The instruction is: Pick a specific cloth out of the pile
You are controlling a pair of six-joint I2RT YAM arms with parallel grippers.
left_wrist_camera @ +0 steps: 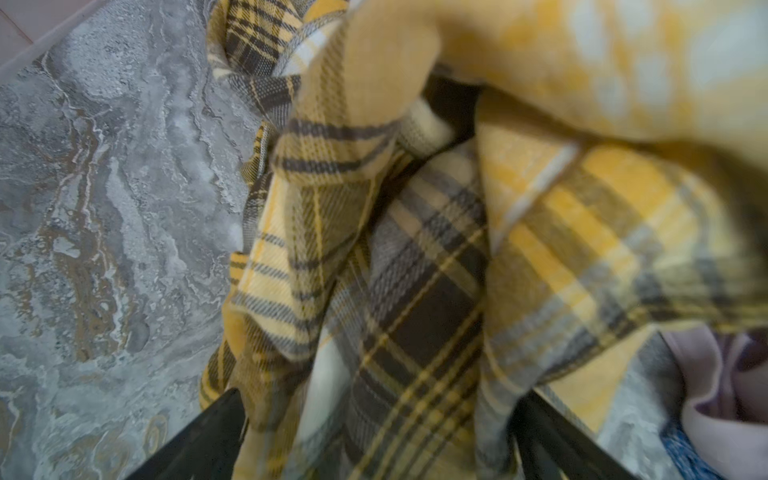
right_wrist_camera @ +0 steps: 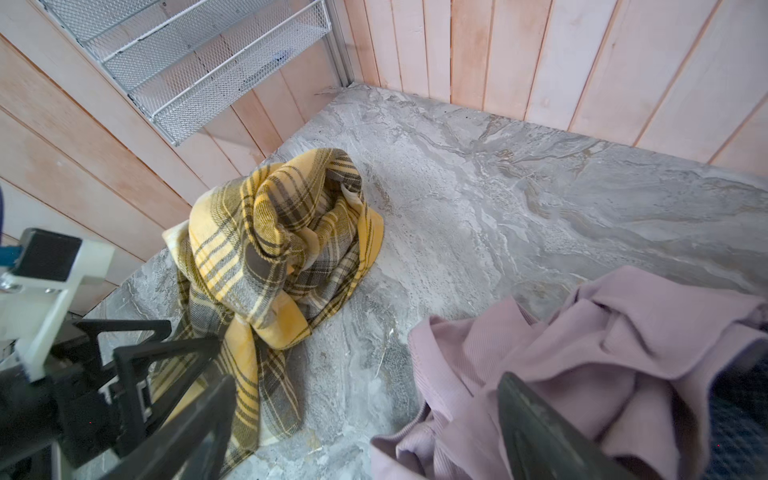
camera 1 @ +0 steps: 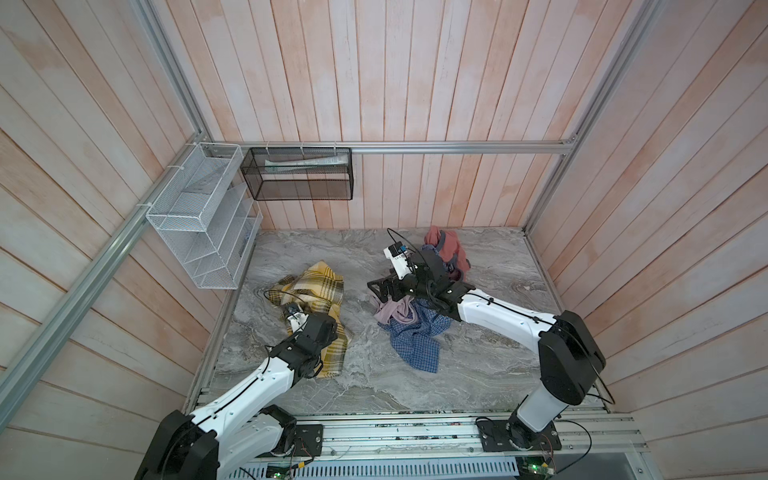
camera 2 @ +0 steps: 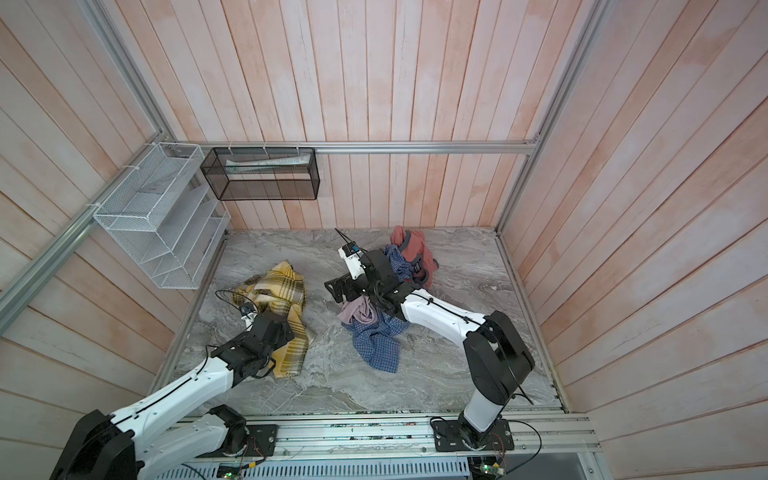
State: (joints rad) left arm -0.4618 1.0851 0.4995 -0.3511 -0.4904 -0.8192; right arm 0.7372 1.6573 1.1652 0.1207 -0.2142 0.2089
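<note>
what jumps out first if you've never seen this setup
The mustard-yellow plaid cloth lies apart on the left of the grey marbled table, the open left gripper straddling it. To its right sits the pile of pink, blue-checked and salmon garments, the open right gripper at its left edge.
</note>
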